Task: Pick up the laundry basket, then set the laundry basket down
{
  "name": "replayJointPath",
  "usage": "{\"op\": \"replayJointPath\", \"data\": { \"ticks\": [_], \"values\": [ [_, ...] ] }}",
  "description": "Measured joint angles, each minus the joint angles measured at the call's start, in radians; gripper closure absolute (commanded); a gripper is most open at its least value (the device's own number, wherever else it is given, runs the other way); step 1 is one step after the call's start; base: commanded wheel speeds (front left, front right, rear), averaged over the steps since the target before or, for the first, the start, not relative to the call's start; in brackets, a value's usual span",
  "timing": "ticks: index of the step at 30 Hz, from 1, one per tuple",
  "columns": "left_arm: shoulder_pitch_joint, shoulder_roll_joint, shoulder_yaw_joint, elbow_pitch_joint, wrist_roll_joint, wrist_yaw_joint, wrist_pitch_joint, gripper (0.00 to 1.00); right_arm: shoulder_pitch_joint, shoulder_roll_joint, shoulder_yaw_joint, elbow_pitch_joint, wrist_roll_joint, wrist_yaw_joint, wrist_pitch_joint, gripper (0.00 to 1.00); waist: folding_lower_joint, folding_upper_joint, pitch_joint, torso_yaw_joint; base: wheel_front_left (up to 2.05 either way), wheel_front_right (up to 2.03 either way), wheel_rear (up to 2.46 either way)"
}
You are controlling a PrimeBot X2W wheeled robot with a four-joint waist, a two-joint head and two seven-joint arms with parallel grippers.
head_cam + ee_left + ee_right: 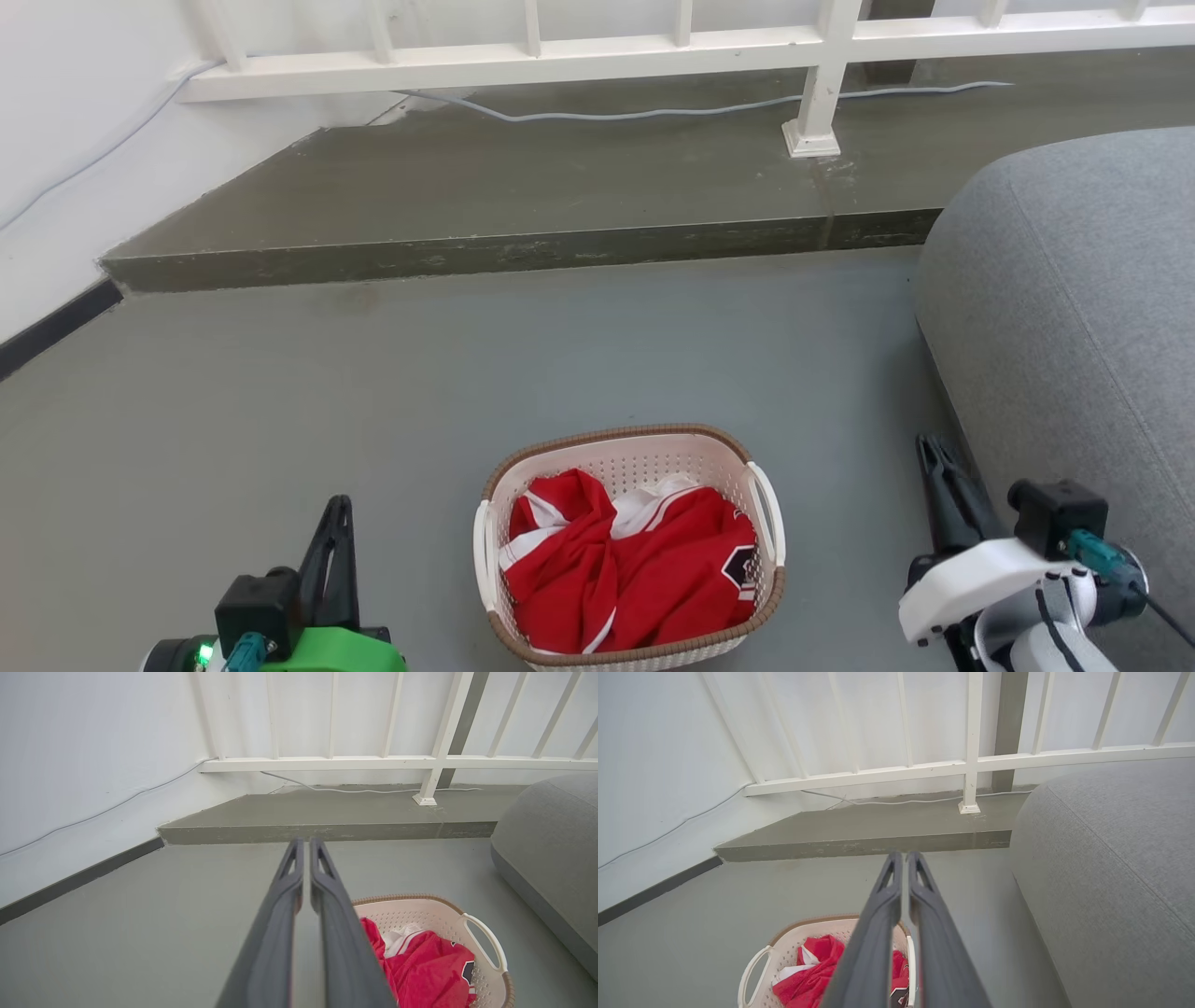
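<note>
The laundry basket [635,467] stands on the grey floor at the bottom middle of the head view, cream-white and perforated with a brown rim and white side handles. A red and white garment [635,569] fills it. My left gripper [338,509] hangs shut to the basket's left, apart from it. My right gripper [931,448] hangs shut to its right, also apart. The left wrist view shows the left gripper [306,842] shut, with the basket [420,910] below and to its right. In the right wrist view the right gripper [903,855] is shut above the basket [784,947].
A grey upholstered seat [1074,327] stands close on the right, beside my right arm. A raised concrete step [523,201] runs across ahead, with a white railing [812,84] and a cable [653,114] on it. A white wall [65,168] stands at the left.
</note>
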Motion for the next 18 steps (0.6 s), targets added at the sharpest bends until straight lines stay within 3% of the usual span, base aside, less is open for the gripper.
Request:
{"op": "replayJointPath", "data": {
  "ticks": [7,18],
  "values": [
    [0.021,-0.006,-0.001,-0.004,-0.049,-0.010,0.000,1.00,0.009,0.006,-0.009,-0.001,0.053,0.013,0.000,1.00,0.0000,0.0000,0.000,0.003,0.00,0.00,0.00],
    [0.026,-0.013,0.022,-0.017,-0.233,-0.029,0.024,1.00,0.009,0.026,-0.048,-0.006,0.221,0.036,0.037,1.00,0.0001,0.0000,0.000,0.008,0.00,0.00,0.00]
  ]
}}
